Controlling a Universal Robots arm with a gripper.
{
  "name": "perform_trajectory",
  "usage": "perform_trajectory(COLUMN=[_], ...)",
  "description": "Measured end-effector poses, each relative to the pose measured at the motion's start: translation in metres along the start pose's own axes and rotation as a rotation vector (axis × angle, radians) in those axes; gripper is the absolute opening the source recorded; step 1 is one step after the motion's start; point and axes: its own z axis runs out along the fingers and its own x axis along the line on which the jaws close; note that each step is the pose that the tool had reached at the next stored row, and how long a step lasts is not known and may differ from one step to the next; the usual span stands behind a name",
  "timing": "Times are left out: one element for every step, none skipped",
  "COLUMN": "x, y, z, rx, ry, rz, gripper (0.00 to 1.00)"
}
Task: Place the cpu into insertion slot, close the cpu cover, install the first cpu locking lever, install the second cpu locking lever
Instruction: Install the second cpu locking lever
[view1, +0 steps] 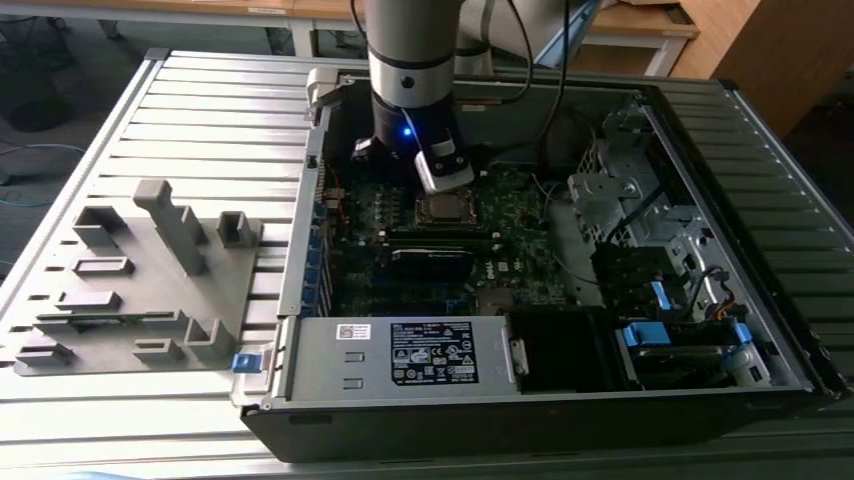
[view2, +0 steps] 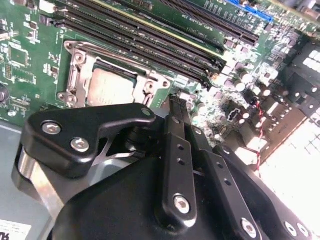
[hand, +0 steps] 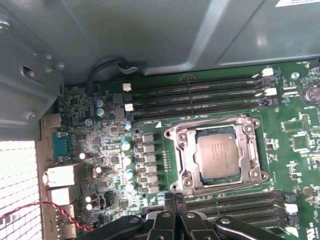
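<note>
claw (hand: 174, 200) pressed together, holding nothing, at the cpu cover's (hand: 216, 154) 7 o'clock | cover down over seated cpu (hand: 218, 156) | lever work: press steadily, stay square to the frame

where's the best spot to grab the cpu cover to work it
The cpu cover lies flat around the cpu in the insertion slot, so its faces offer no pinch. The likeliest grip is the edge tab nearest the pincer, on the side facing the lower memory slots. Come straight down from above; slots flank both sides, leaving little room for a sideways approach.
</note>
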Motion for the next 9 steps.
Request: perform_trajectory(x=[-0.0011,-0.0030,-0.0056,-0.0086,-0.0117,-0.0151,-0.0191,-0.0232,-0.0270], y=[0.0001,0.0004,0.0007,0.0011,0.0016,0.0020,0.0026,0.0031,0.0036], z=[0.0000,0.0001,0.0002,0.0004,0.0006,0.0008,0.0010,0.0012,0.0015], rx=[0.0001,0.0001,0.0002,0.0001,0.0001,0.0000,0.0001,0.0001,0.0001], ry=[0.0000,0.0000,0.0000,0.0000,0.0000,0.0000,0.0000,0.0001,0.0001], rz=[0.000,0.000,0.000,0.000,0.000,0.000,0.000,0.000,0.000], gripper=[0.11,0.11,0.11,0.11,0.11,0.11,0.11,0.11,0.11])
